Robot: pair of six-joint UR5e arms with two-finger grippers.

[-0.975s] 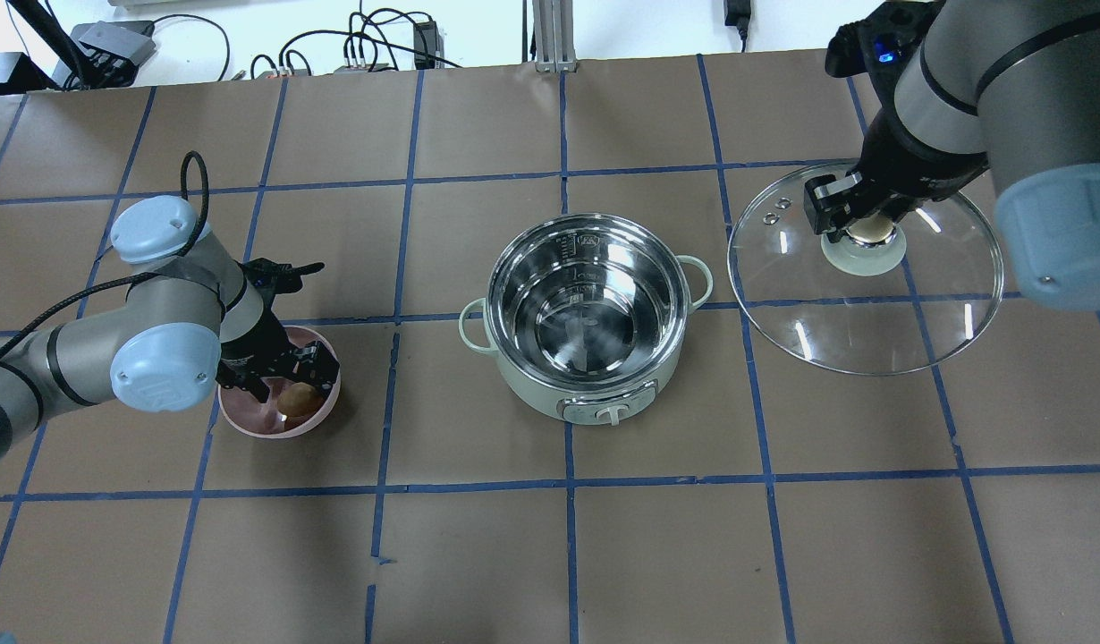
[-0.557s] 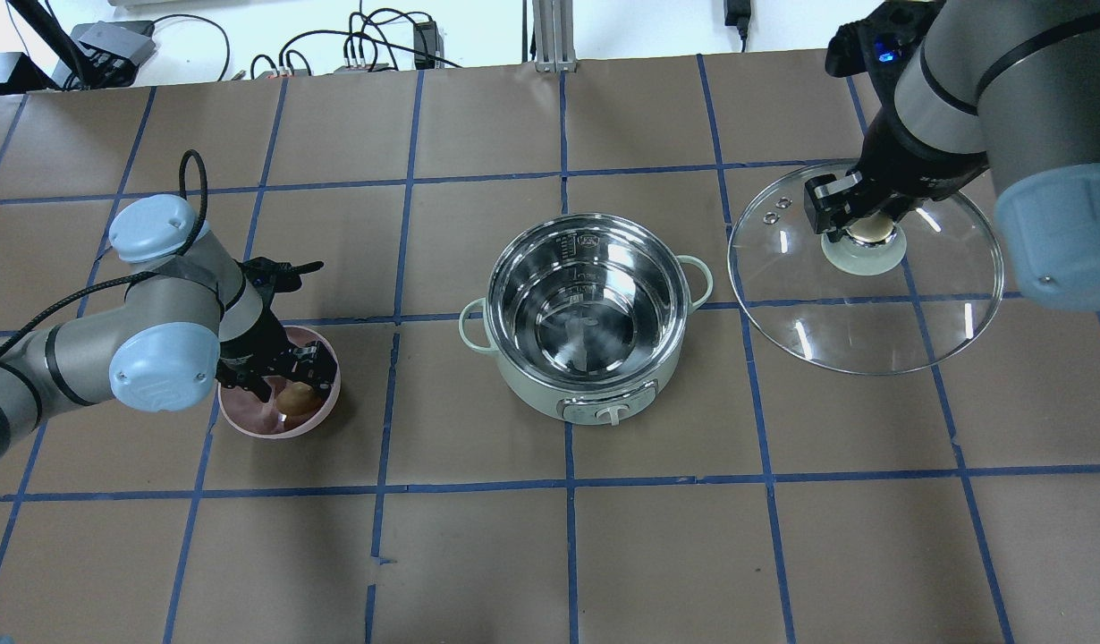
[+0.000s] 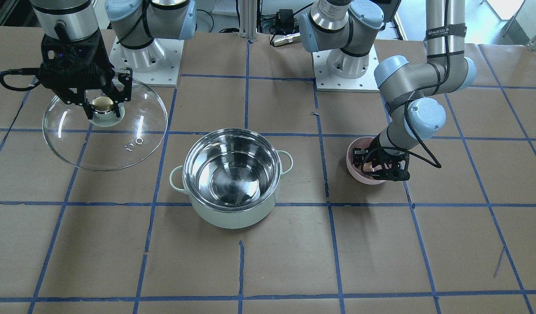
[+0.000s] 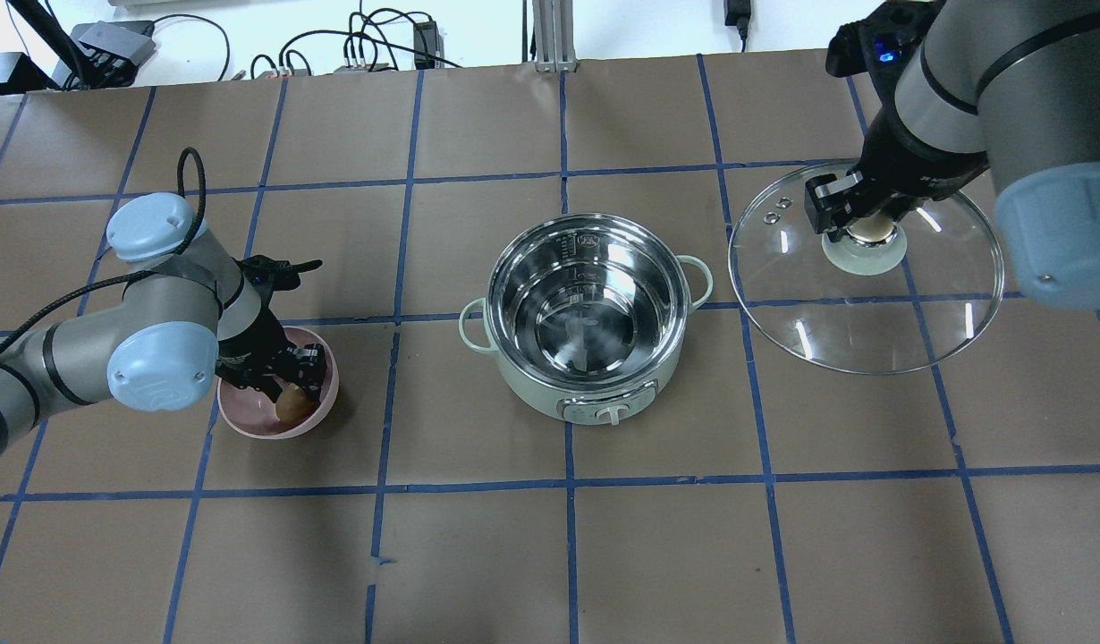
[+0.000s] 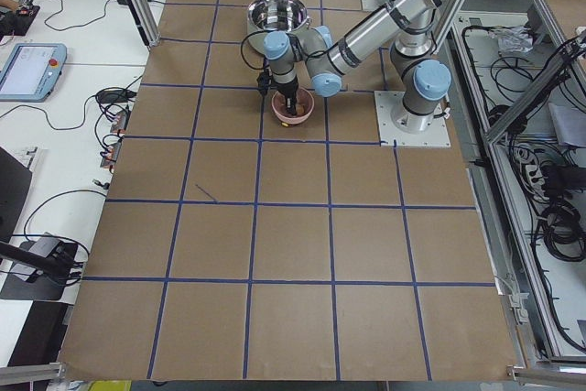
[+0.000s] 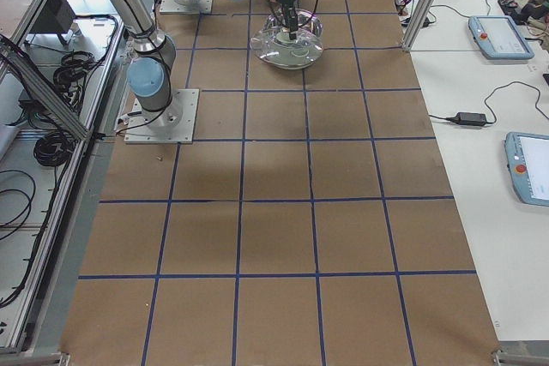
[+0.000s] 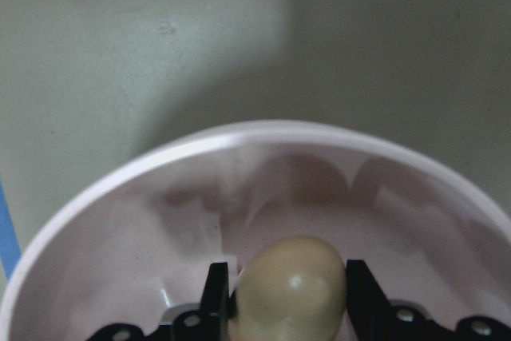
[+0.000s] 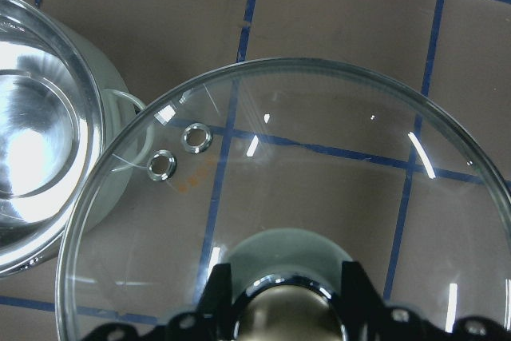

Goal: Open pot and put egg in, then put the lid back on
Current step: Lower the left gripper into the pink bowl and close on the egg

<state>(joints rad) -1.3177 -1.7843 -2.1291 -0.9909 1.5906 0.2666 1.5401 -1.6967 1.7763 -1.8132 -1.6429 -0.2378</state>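
Note:
The mint-green pot (image 4: 588,309) stands open at the table's middle, its steel inside bare; it also shows in the front view (image 3: 231,174). The tan egg (image 4: 290,404) lies in a pink bowl (image 4: 246,420) left of the pot. My left gripper (image 4: 291,391) reaches into the bowl, and in the left wrist view its fingers press both sides of the egg (image 7: 291,289). My right gripper (image 4: 863,219) is shut on the golden knob of the glass lid (image 4: 872,304) and holds it right of the pot, with the lid's edge (image 8: 319,165) near the pot's handle.
The brown table top (image 4: 568,537) carries a grid of blue tape lines. Cables and power boxes (image 4: 371,49) lie along the far edge. The arm bases (image 3: 346,74) stand behind the pot on the robot's side.
The left gripper's fingers have closed in around the egg in the pink bowl. The right arm and lid have not moved.

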